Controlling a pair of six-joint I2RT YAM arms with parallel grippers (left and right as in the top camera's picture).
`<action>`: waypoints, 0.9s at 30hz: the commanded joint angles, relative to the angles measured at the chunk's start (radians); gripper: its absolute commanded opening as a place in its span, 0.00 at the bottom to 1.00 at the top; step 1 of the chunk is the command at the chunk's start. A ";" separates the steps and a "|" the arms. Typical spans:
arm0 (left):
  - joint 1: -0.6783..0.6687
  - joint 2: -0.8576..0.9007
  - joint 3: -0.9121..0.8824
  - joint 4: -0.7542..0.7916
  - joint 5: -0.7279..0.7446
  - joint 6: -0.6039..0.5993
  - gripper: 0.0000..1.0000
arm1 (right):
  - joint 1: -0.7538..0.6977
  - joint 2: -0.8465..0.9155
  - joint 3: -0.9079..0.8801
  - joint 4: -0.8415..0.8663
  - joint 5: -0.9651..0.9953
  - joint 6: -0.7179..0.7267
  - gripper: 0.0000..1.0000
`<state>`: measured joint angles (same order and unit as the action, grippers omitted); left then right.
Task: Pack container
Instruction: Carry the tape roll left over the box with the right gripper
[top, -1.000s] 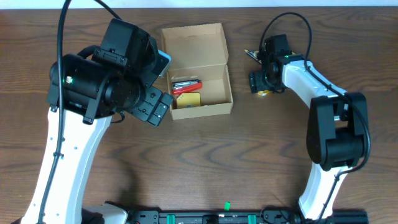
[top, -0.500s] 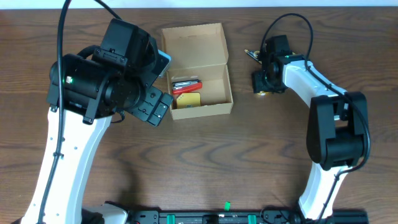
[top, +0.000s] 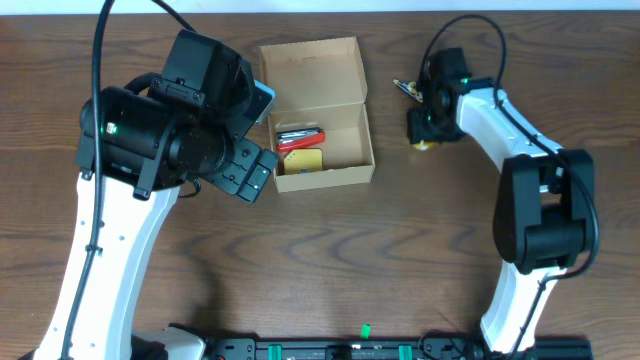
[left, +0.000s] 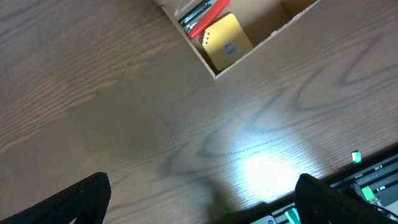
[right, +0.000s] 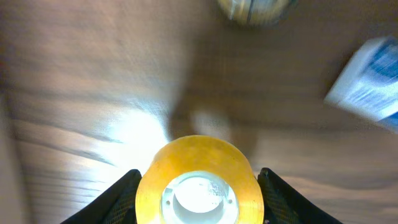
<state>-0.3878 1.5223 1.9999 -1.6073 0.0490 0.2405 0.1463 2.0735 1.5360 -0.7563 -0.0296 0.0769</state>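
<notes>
On the right side of the tabletop (top: 400, 250), well apart from the container (top: 325, 178), the right gripper (right: 199, 198) has narrowed its jaws over the last second and now has them pressed against both flanks of a yellow tape roll (right: 186, 158). A second ago the roll lay just below the gripper in the overhead view; now it sits tucked under it, and the wrist has shifted slightly up and to the right. In the right wrist view the roll is sharp while the wood behind it is smeared, which suggests the roll is moving with the arm, so the pick looks made and the carry to the box comes next. The container has not moved: it stands open at the middle rear of the tabletop, flap lid folded back, holding a red pen (top: 300, 141), some darker pens and a yellow pad (left: 227, 43) at its left end, with its right end free. The left gripper (left: 202, 202) has kept its place beside the box, jaws spread wide and holding nothing. No brand or writing can be read: the pad carries a small grey label too small to make out, and a blue-and-white packet (right: 370, 81) near the roll is blurred.
</notes>
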 joint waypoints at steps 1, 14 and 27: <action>0.001 -0.010 0.016 -0.025 -0.005 0.007 0.95 | 0.020 -0.101 0.117 -0.027 -0.010 0.015 0.12; 0.001 -0.010 0.016 -0.025 -0.005 0.007 0.95 | 0.275 -0.214 0.266 -0.138 -0.031 -0.056 0.07; 0.001 -0.010 0.016 -0.025 -0.005 0.007 0.95 | 0.359 -0.084 0.218 -0.153 -0.023 0.016 0.08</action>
<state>-0.3878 1.5223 1.9999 -1.6073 0.0490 0.2401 0.5045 1.9545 1.7638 -0.9081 -0.0559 0.0658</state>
